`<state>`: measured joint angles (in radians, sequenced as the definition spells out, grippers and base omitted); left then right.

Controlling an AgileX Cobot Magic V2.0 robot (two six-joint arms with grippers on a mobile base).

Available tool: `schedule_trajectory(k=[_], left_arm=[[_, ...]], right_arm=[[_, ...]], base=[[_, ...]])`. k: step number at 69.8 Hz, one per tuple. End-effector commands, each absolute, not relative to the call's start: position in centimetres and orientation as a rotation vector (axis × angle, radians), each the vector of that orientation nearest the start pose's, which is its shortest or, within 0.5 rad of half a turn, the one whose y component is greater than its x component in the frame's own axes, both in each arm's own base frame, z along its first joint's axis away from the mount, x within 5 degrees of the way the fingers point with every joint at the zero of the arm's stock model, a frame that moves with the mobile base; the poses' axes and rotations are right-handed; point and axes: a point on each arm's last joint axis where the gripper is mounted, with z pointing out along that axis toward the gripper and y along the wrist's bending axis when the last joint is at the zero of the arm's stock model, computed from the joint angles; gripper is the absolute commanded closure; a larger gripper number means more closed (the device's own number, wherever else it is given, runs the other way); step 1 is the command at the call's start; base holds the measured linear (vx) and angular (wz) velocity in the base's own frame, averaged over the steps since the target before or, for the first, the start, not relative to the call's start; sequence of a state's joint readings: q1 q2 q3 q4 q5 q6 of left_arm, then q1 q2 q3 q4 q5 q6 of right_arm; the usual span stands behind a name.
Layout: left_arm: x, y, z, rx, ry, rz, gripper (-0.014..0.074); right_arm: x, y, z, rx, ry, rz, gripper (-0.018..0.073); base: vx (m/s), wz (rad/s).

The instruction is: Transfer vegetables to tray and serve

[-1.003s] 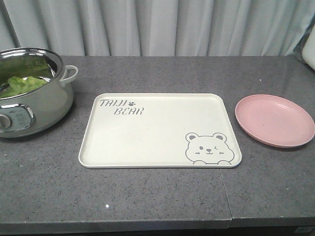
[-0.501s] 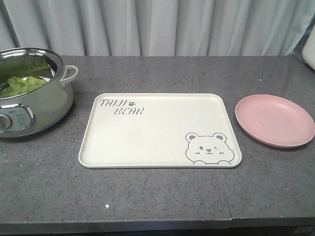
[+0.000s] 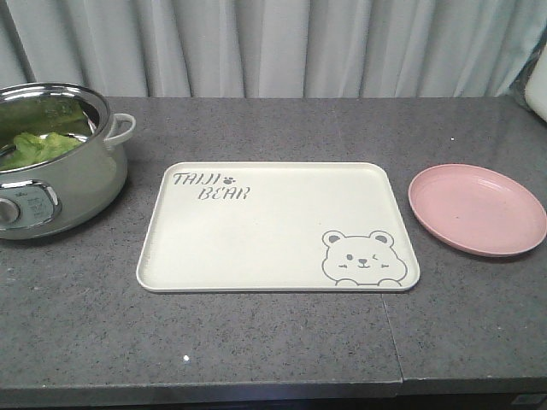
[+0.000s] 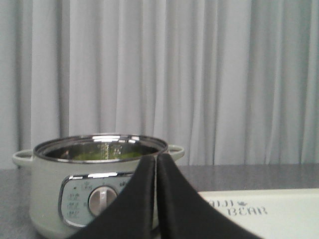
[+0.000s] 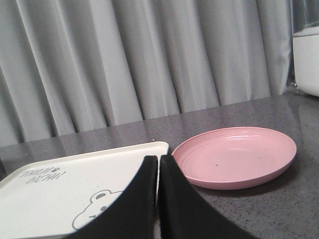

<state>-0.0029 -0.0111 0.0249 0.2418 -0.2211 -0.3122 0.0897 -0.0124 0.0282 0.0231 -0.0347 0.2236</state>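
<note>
Green lettuce, the vegetables (image 3: 36, 145), lies inside the steel-rimmed electric pot (image 3: 51, 184) at the table's left; in the left wrist view only a green strip of vegetables (image 4: 102, 156) shows under the pot's rim. The cream tray (image 3: 256, 248) with bear drawing lies flat in the middle and holds nothing. My left gripper (image 4: 156, 160) is shut and holds nothing, level with the pot (image 4: 75, 194) and short of it. My right gripper (image 5: 158, 160) is shut with nothing in it, well above the table's height and short of the tray and plate. Neither gripper shows in the front view.
A round pink plate (image 3: 476, 209) sits right of the tray and holds nothing, also in the right wrist view as the pink plate (image 5: 234, 157). Grey curtains hang behind the dark stone table (image 3: 273, 342). A white object (image 5: 306, 59) stands at the far right.
</note>
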Motion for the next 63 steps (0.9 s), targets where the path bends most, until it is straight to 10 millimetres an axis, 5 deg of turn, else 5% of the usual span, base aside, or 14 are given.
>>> schedule_trajectory(k=[1,19,31,42,53,63], left_arm=[[4.8,-0.8,23.0,0.006,1.155,-0.162,0.0602],[4.6,-0.9,23.4,-0.112,1.110,-0.377,0.0601],[4.5,-0.9,23.7,-0.115,1.090,-0.398,0.0556],[4.5,-0.9,23.7,-0.115,1.082,-0.403,0.0408],[4.5,-0.9,23.7,-0.156,1.078,-0.472,0.0230],[4.5,-1.0,23.7,-0.289,1.066,-0.700,0.0181]], right_arm=[[5.5,0.4,21.0,0.152,1.392,0.314,0.0562],[5.5,0.4,21.2,0.182,1.392,0.348,0.0562],[5.0,0.5,24.2,0.151,1.399,0.330,0.0519],[5.2,0.5,27.3,0.153,1.375,0.338,0.0314],[6.1,0.4,28.3,0.167,1.314,0.348,0.0040],[6.1,0.3,29.6,0.191,1.198,0.377,-0.0029]], base=[[0.00,0.00],[0.00,0.00],[0.00,0.00],[0.00,0.00],[0.00,0.00],[0.00,0.00]])
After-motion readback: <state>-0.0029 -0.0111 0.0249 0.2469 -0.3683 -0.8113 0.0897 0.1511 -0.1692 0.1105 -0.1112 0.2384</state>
